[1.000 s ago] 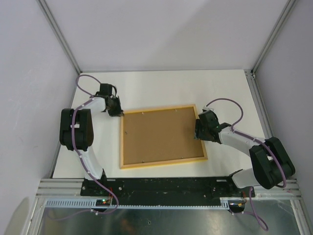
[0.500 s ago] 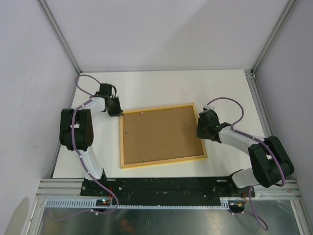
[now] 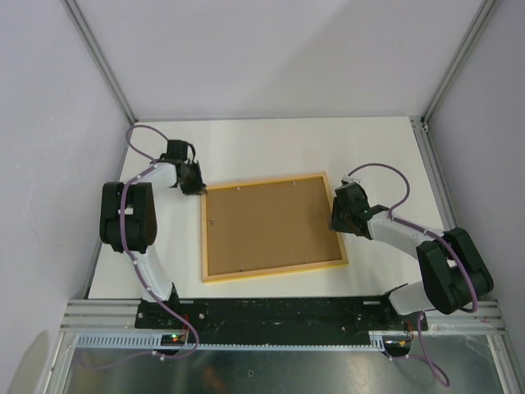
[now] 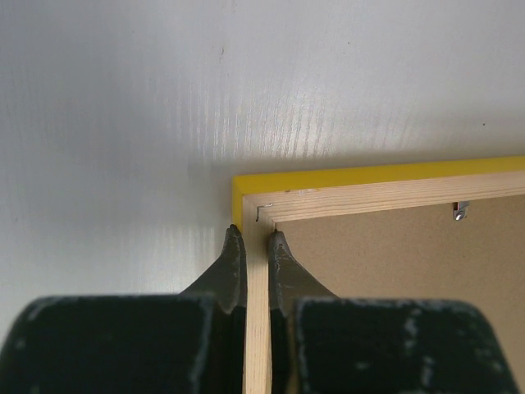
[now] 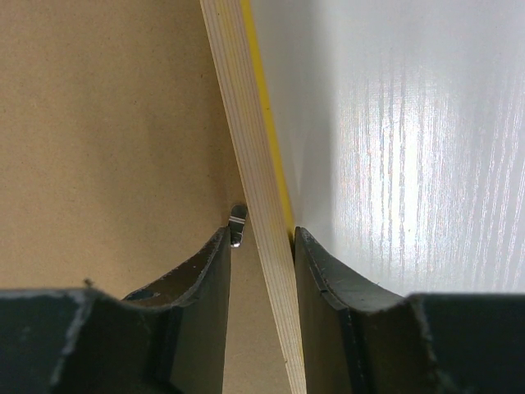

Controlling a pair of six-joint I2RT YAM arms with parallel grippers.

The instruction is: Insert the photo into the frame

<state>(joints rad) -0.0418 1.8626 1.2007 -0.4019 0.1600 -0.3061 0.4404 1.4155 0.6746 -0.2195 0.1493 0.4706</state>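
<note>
The frame (image 3: 271, 269) lies face down on the white table, pale wood back up, with a thin yellow edge showing. A plain brown backing board (image 3: 271, 226) fills it. The photo is not in view. My left gripper (image 3: 197, 190) is shut on the frame's left rail (image 4: 385, 193) near its far left corner, with the jaws pinching the wood (image 4: 256, 238). My right gripper (image 3: 335, 215) straddles the right rail (image 5: 238, 98). Its jaws (image 5: 261, 234) are open: the outer finger is at the yellow edge and the inner finger stands apart over the board (image 5: 107, 123).
Small metal retaining tabs sit on the board's edge, one by the right inner finger (image 5: 237, 223) and one near the far rail (image 4: 462, 212). White walls and aluminium posts enclose the table (image 3: 271, 148). The black base rail runs along the near edge.
My right gripper has shifted slightly right, from over the board's edge to astride the right rail. The left gripper and the frame have stayed put.
</note>
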